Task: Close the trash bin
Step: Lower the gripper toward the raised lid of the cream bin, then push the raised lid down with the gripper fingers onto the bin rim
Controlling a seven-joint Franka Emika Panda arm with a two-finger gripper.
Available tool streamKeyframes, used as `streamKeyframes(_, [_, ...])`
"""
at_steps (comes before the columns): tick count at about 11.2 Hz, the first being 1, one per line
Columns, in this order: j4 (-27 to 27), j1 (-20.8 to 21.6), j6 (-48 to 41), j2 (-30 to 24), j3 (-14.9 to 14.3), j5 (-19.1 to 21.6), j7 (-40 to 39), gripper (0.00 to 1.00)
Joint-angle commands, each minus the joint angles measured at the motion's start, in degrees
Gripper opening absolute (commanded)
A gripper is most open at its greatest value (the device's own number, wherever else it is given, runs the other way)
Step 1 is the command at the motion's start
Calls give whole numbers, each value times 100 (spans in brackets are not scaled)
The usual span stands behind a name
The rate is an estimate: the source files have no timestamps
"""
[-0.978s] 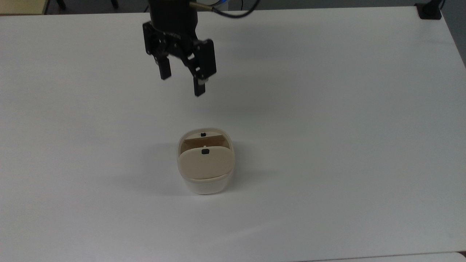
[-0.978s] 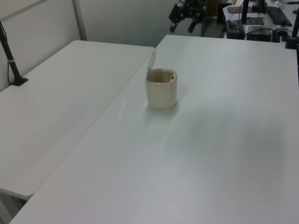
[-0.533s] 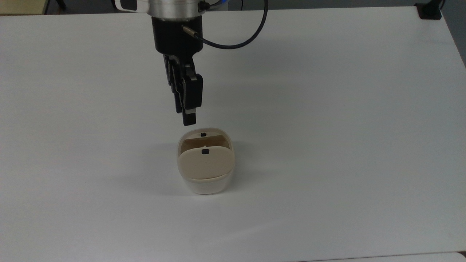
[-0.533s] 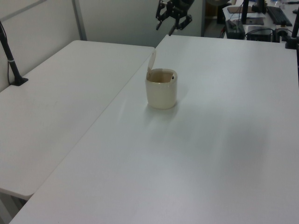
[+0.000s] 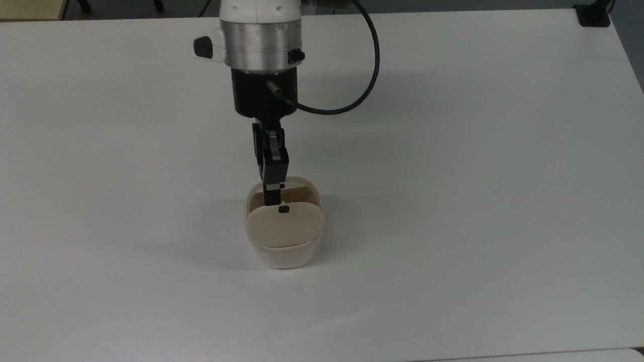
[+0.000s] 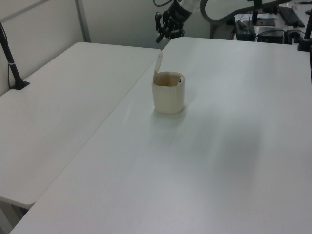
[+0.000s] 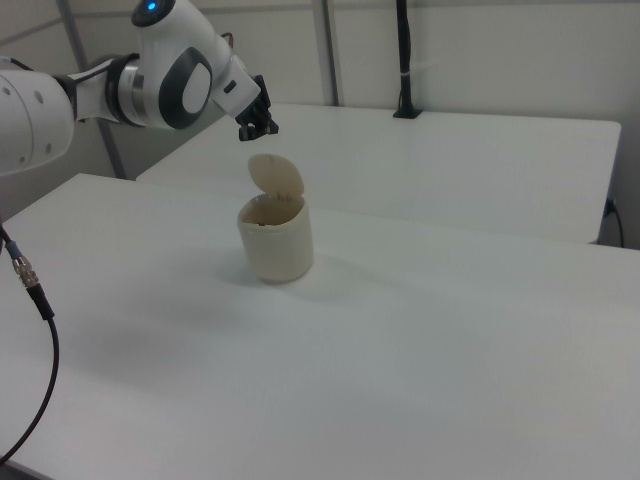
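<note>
The trash bin (image 5: 285, 254) stands mid-table: a whitish rounded-square body with a cream rim. Its beige lid (image 5: 285, 226) is swung up on its hinge and stands nearly upright, a small black latch mark near its top edge. In the left view the trash bin (image 6: 168, 95) shows its open mouth, with the lid (image 6: 158, 63) rising at the left view's left side. My gripper (image 5: 271, 197) hangs over the mouth, just behind the lid's top edge, seen edge-on. In the left view my gripper (image 6: 164, 37) is open, above the lid and apart from it. The right view has my gripper (image 7: 260, 128) up-left of the lid (image 7: 277, 175).
A black cable (image 5: 359, 90) loops from the wrist over the table. A second white table (image 6: 58, 112) adjoins along a seam and carries a black clamped post (image 6: 10, 56). A black clamp (image 5: 593, 15) sits at the top view's upper right corner.
The arm has come forward and down from the far side of the table to above the bin, and the wrist has turned so the fingers are edge-on in the top view. The lid has not moved.
</note>
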Motion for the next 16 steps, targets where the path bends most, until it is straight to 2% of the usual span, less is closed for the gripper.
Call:
streamKeyframes(1, [409, 241, 125, 440, -211, 22, 303, 0])
streamKeyframes(5, [279, 329, 116, 529, -211, -145, 260, 0])
streamKeyframes(9, [-117, 329, 90, 204, -194, -365, 172, 0])
streamKeyframes(11, [-537, 302, 73, -50, -159, -374, -169, 0])
streamKeyframes(14, [-688, 294, 37, -95, -150, -470, -259, 0])
streamKeyframes(16, [-1100, 294, 37, -401, -132, -497, -504, 0])
